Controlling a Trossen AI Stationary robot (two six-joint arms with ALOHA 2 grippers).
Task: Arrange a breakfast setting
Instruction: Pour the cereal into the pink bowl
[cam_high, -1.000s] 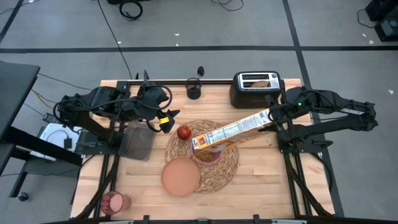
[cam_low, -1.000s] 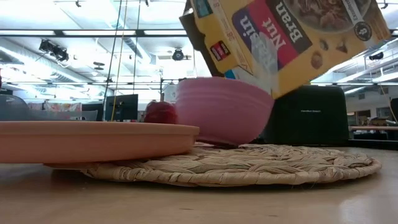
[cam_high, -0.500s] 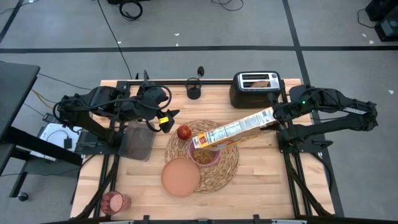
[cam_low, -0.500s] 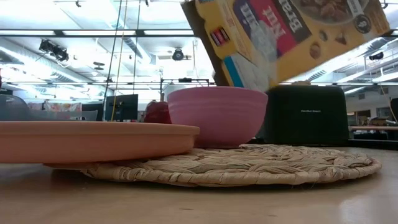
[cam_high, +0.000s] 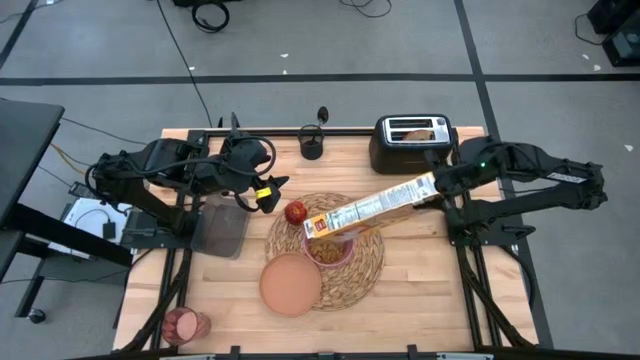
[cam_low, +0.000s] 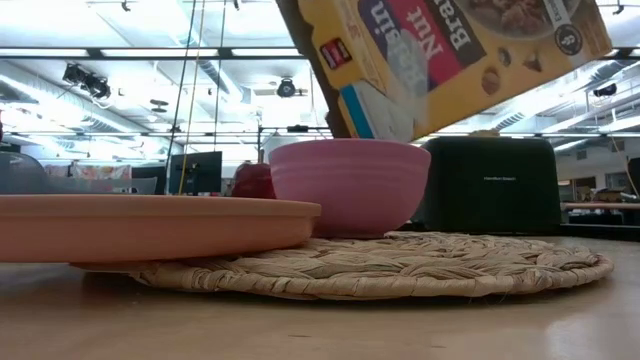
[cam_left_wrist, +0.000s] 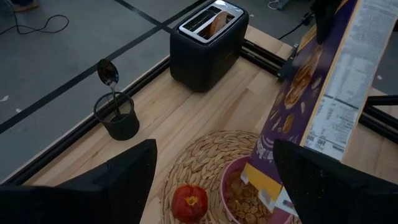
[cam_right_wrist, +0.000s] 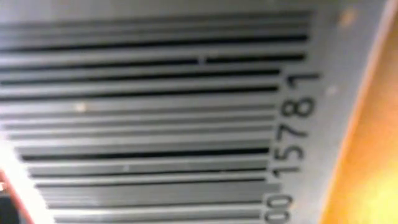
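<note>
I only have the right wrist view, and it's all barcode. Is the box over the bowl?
Observer: Yes. The right hand holds the cereal box tilted, with its low end above the pink bowl.
Operator: Any cereal in it?
Observer: Yes, the left wrist view shows cereal inside the bowl.
Operator: Where's the left hand?
Observer: The left hand hovers open beside the placemat, close to the apple.
</note>
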